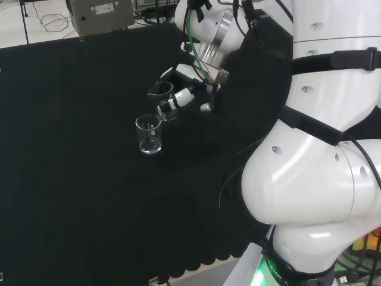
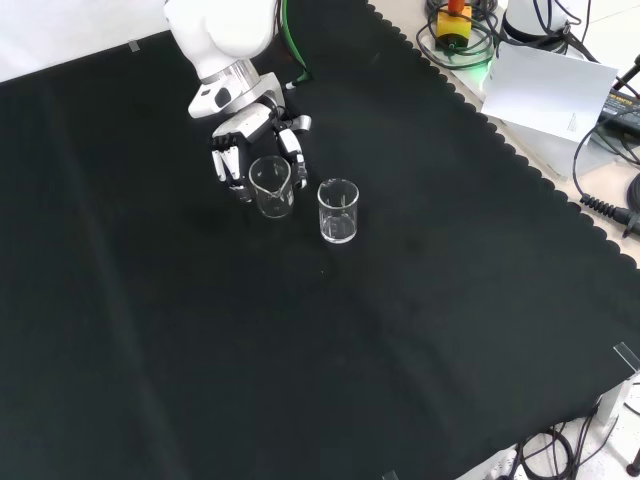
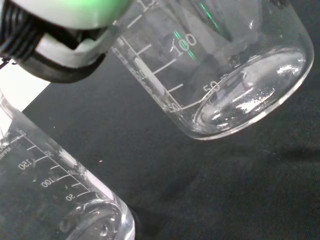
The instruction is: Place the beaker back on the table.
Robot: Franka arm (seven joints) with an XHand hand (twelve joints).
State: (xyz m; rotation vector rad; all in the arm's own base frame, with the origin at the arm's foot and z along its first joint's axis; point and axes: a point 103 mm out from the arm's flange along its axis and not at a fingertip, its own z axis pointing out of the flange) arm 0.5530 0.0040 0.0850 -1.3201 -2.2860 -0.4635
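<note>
**Holding the beaker just above the cloth**

Curling round the beaker (image 2: pixel 271 186), my fingers (image 2: pixel 232 160) grip its wall from the side that lies upward and to the left in the front view, with one fingertip (image 2: pixel 296 148) reaching past the rim on the other side. In the head view the same beaker (image 1: pixel 159 90) sits at the tips of my fingers (image 1: pixel 178 99), to the left of the palm.

What the coming move turns on, as I judge it, is the beaker's axis and the gap under its base. The wrist view shows its base (image 3: pixel 250 95) tilted against the black cloth, with dark cloth visible beneath it, so I take it to be off the worktop (image 2: pixel 420 330) and not quite upright. I would need to level it and come straight down.

A second beaker (image 2: pixel 338 210) stands upright on the cloth just beside mine, to its right in the front view and lower left in the head view (image 1: pixel 149 134). That side is the tight one; knocking it is the risk while I lower and let go.
</note>
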